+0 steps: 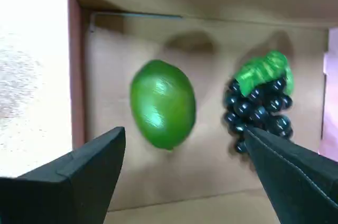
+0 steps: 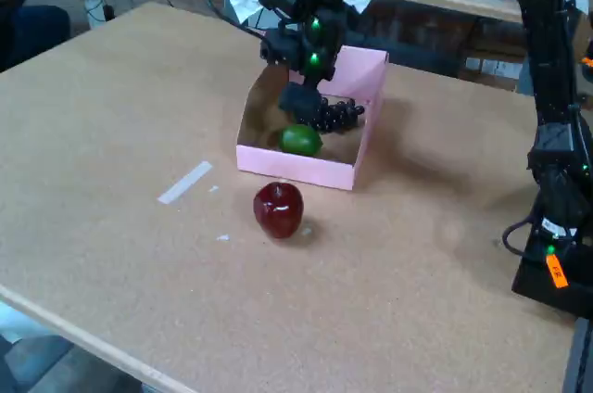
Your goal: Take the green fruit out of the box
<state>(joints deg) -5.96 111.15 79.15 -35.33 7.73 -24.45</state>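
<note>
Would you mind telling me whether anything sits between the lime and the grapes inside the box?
Nothing does. In the wrist view, only bare brown box floor separates the green fruit from the grapes, which lie apart.

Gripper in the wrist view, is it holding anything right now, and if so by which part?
Nothing is held. The gripper is open, its jaws spread wide above the box, with the green fruit lying free on the box floor between and beyond them.

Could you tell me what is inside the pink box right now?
The box holds the green fruit and a bunch of black grapes, lying apart. The open gripper hovers above, hiding part of the floor.
</note>
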